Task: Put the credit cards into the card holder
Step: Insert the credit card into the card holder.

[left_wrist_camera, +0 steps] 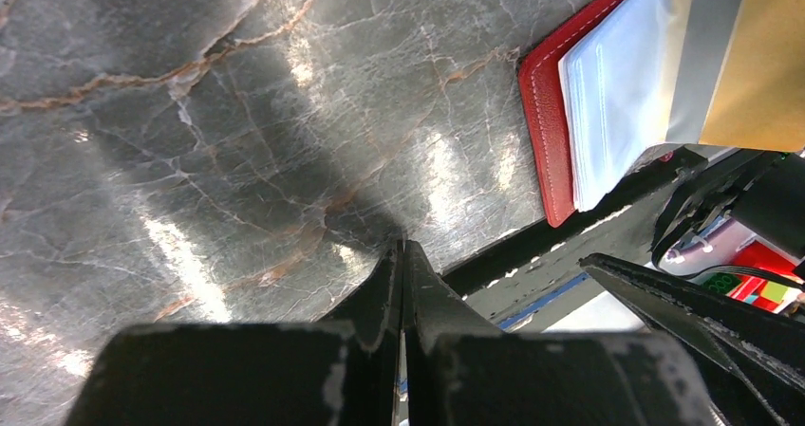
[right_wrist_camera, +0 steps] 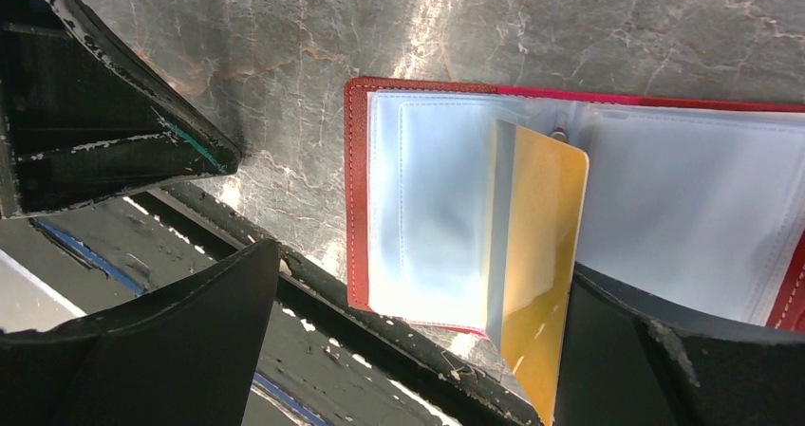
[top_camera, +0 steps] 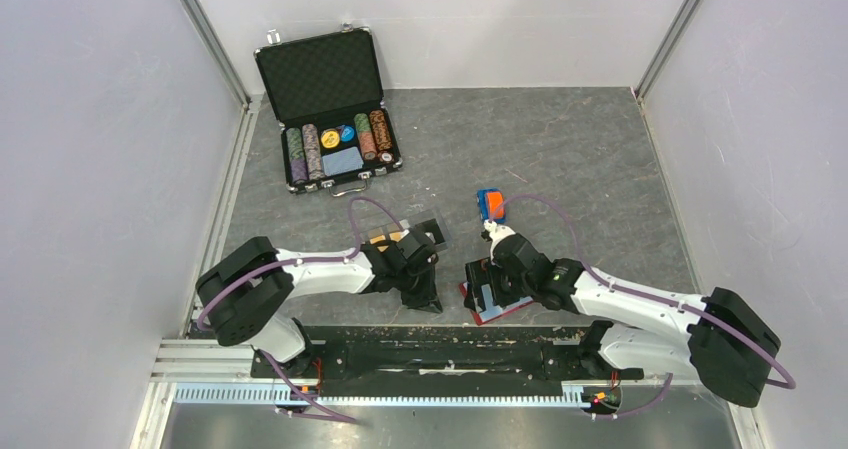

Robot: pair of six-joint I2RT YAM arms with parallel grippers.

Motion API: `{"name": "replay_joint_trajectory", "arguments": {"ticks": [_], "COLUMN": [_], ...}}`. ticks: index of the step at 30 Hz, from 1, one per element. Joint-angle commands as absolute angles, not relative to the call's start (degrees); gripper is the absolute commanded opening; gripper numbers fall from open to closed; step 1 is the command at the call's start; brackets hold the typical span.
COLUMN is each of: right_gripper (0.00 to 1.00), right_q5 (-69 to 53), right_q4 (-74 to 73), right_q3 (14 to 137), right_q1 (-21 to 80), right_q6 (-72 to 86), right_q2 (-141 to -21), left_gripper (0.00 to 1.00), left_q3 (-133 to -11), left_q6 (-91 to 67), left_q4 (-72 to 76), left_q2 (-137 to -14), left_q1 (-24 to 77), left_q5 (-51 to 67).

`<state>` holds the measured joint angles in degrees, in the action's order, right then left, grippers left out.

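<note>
Right gripper (right_wrist_camera: 427, 265) hung released over the red wallet (right_wrist_camera: 353, 189) and sleeved credit card (right_wrist_camera: 541, 255) at the desk's (right_wrist_camera: 285, 46) near edge; left gripper (left_wrist_camera: 401, 255) clenched, empty, just beside; open desk beyond.

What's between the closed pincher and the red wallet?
Nothing but bare grey table lies between the shut left gripper and the red wallet. The left wrist view shows it best.

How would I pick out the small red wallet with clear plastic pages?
On the grey marbled table, look near the front edge, beneath the open right gripper. There the small red wallet lies opened flat. Only it has clear plastic sleeves, with a gold plastic card poking out between them.
</note>
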<state>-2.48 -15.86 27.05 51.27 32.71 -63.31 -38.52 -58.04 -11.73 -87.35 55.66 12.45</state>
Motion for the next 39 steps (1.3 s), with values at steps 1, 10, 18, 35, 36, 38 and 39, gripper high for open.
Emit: {"name": "replay_joint_trajectory", "arguments": {"ticks": [1, 10, 18, 35, 36, 38, 39], "right_gripper": [0.98, 0.98, 0.98, 0.98, 0.98, 0.98, 0.98], "right_q5": [-0.35, 3.31, 5.39, 5.64, 5.39, 4.06, 2.70], "right_q4": [-18.30, -22.77, -25.04, -24.99, -24.88, -24.52, -23.98], "right_q3": [30.38, 32.32, 32.56, 32.54, 32.23, 31.46, 31.18], "right_q1": [51.28, 51.33, 51.37, 49.26, 48.62, 46.38, 45.54], "right_q6": [31.73, 30.51, 29.62, 27.10, 26.76, 25.80, 25.51], "right_q2": [-62.55, -62.86, -62.98, -65.87, -66.08, -66.17, -65.97], "left_gripper": [0.02, 0.02, 0.02, 0.02, 0.02, 0.02, 0.02], "left_q3": [-40.68, -41.26, -41.66, -45.34, -45.60, -45.92, -46.01], "left_q6": [-56.95, -57.30, -57.27, -57.30, -57.23, -57.13, -57.13], "left_q4": [-11.62, -9.54, -9.40, -8.80, -8.79, -8.79, -8.79], "left_q2": [-87.93, -87.74, -88.75, -93.13, -93.37, -93.68, -93.77], "left_q1": [56.62, 57.39, 57.80, 59.57, 59.64, 59.72, 59.75], "left_q5": [11.17, 11.43, 11.69, 12.13, 12.21, 12.22, 12.25]}}
